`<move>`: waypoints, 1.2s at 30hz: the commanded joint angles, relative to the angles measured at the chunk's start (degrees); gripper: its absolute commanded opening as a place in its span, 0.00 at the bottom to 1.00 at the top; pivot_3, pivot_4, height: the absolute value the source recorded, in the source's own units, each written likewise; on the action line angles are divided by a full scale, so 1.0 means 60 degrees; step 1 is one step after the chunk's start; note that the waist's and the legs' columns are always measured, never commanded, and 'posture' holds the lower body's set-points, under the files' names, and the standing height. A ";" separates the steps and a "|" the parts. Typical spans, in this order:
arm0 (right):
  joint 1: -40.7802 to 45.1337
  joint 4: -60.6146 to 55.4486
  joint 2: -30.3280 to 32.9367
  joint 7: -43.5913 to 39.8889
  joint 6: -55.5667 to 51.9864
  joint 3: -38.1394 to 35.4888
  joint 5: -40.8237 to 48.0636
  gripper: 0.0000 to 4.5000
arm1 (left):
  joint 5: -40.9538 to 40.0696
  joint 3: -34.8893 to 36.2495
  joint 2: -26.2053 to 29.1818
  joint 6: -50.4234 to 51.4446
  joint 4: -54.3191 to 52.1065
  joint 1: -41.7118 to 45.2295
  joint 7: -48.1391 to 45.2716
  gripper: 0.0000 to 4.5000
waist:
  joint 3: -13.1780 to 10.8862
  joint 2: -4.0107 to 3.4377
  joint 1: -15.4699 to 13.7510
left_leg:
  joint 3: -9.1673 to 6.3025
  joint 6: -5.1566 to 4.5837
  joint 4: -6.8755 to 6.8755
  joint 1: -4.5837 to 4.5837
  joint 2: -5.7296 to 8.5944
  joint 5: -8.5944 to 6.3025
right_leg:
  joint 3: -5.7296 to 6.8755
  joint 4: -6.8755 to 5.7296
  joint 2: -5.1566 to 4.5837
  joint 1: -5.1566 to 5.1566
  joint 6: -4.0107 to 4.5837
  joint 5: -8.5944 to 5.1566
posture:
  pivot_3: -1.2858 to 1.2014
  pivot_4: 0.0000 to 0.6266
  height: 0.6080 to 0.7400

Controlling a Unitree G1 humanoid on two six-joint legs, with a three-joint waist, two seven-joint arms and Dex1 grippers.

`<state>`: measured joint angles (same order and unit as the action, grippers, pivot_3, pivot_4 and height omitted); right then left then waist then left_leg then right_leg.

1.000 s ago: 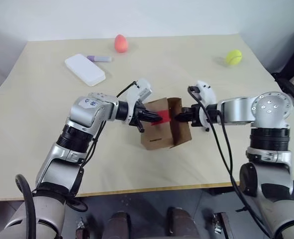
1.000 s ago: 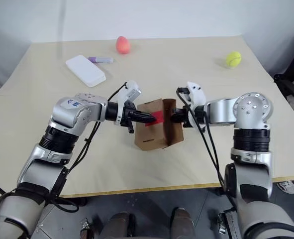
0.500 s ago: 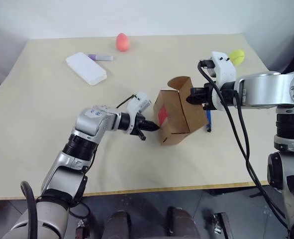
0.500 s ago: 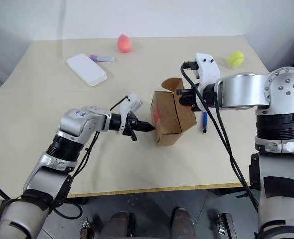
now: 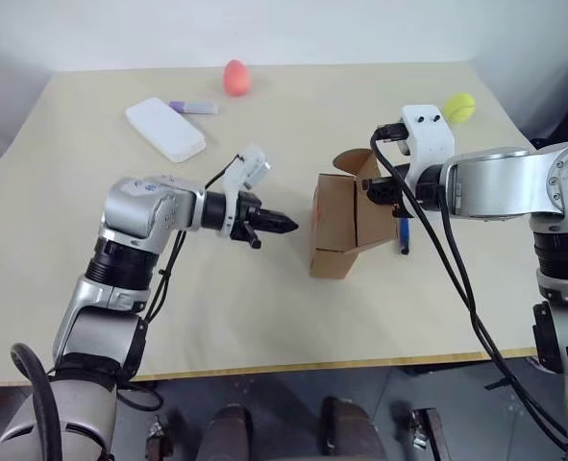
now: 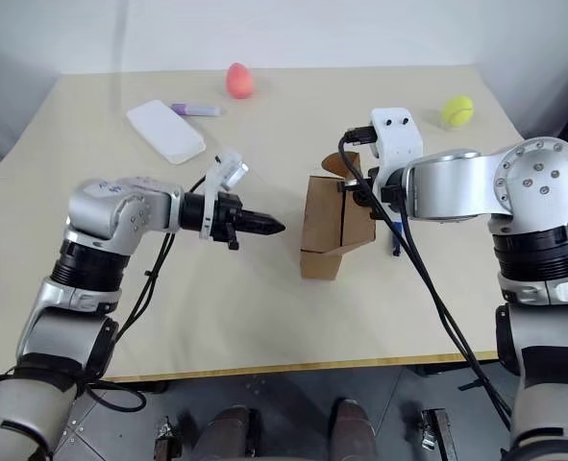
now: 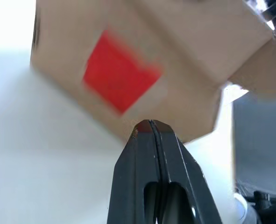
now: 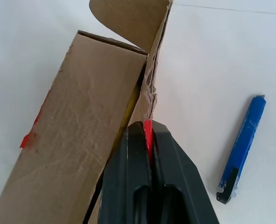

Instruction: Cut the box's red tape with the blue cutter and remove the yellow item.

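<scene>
I see the counter (image 5: 91, 250) spread across the frame, and just right of its centre stands the box (image 5: 339, 230), tipped up with its taped face turned toward frame left and one flap curling open at the top. The red tape (image 7: 116, 84) sits on that left-turned face; a thin strip of it shows along the box's left edge in the head view. My right end effector (image 8: 147, 135) is at the upper right of the box, jaws together and clamped on the torn flap edge, with a sliver of red caught between the tips. My left end effector (image 5: 282, 225) hangs left of centre, tips pressed together and empty, pointing right at the taped face but apart from it. The blue cutter (image 5: 402, 233) lies on the counter just right of the box, its long axis running up and down the frame, near the right arm. A faint yellow line shows inside the flap gap in the right wrist view, likely the yellow item (image 8: 132, 101). I judge the right arm is nearer the opening side.
</scene>
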<state>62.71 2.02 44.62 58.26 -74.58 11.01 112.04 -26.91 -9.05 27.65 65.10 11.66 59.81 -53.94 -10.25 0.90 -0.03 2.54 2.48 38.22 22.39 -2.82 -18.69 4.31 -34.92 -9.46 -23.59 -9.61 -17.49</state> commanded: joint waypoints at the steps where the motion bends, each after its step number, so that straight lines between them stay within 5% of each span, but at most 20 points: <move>1: -0.0073 -0.0262 0.0089 -0.0280 -0.0138 0.0520 0.0160 0.00 | 0.0035 0.0067 -0.0567 -0.0719 0.0192 0.0451 0.0084 0.00 | 0.0001 0.0001 -0.0004 | 0.0000 0.0000 0.0000 0.0000 0.0000 0.0000 | 0.0001 0.0002 0.0000 0.0001 -0.0001 0.0000 | 0.52 0.24 1.00; 10: 0.0116 -0.0454 -0.0028 -0.0469 0.0081 0.1037 0.0160 0.00 | 0.1672 -0.1111 -0.2004 -0.3306 0.2281 0.0911 0.0366 0.00 | 0.0001 0.0002 0.0038 | 0.0006 -0.0001 -0.0002 -0.0005 0.0000 0.0000 | 0.0003 -0.0004 0.0000 -0.0002 -0.0001 0.0001 | 0.52 0.24 1.00; 22: 0.0445 -0.0598 0.0367 -0.0829 0.0000 0.0995 0.0160 0.00 | 0.3889 -0.3061 -0.0896 -0.5565 0.3473 0.1234 -0.1596 0.00 | 0.0005 0.0001 0.0054 | 0.0021 -0.0002 0.0000 -0.0018 -0.0008 -0.0001 | 0.0003 -0.0008 0.0000 0.0000 0.0003 0.0003 | 0.52 0.24 1.00; 30: 0.0928 0.0164 0.1693 -0.1316 -0.0565 0.1159 0.0021 0.00 | 0.4057 -0.3219 -0.0160 -0.4889 0.2463 0.0575 -0.2256 0.00 | 0.0013 0.0005 0.0046 | 0.0024 -0.0010 0.0009 -0.0021 -0.0012 -0.0005 | 0.0003 -0.0009 0.0000 0.0005 0.0005 0.0004 | 0.52 0.24 1.00; 36: 0.0356 0.0484 0.1719 -0.2095 -0.0847 0.1051 -0.0812 0.00 | 0.3815 -0.2911 0.0081 -0.3631 0.1093 -0.0138 -0.2030 0.00 | 0.0021 -0.0009 -0.0047 | 0.0030 -0.0010 0.0014 -0.0021 -0.0013 -0.0006 | 0.0001 -0.0009 0.0000 0.0005 0.0008 0.0006 | 0.52 0.24 1.00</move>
<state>65.57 5.40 54.96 47.48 -79.10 17.94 107.98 -4.28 -23.66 29.49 40.46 19.63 61.98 -65.95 -10.12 0.84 -0.31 2.72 2.41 38.31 22.28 -2.89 -18.73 4.32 -34.97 -9.47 -23.55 -9.57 -17.45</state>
